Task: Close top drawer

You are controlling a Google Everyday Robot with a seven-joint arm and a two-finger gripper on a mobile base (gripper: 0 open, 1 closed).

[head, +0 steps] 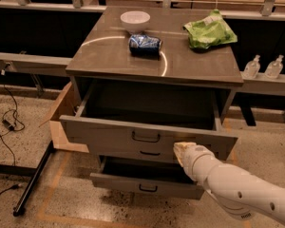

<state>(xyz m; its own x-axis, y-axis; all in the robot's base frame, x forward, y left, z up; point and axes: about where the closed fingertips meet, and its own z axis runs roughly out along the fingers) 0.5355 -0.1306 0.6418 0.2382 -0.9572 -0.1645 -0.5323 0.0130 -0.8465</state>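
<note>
The top drawer (104,129) is a wide grey drawer, pulled partly out of the grey cabinet (199,70). Its inside looks dark and empty. A small black bar handle (146,137) sits at the middle of its front panel. My gripper (182,150) is at the end of the white arm coming in from the lower right. Its tip rests against the drawer's front panel, to the right of the handle.
Below, a narrower drawer (147,152) is nearly shut and the bottom drawer (142,184) stands partly out. On the cabinet top are a white bowl (135,20), a blue can (145,45) and a green bag (210,31). A cardboard box (61,120) stands at the left; cables lie on the floor.
</note>
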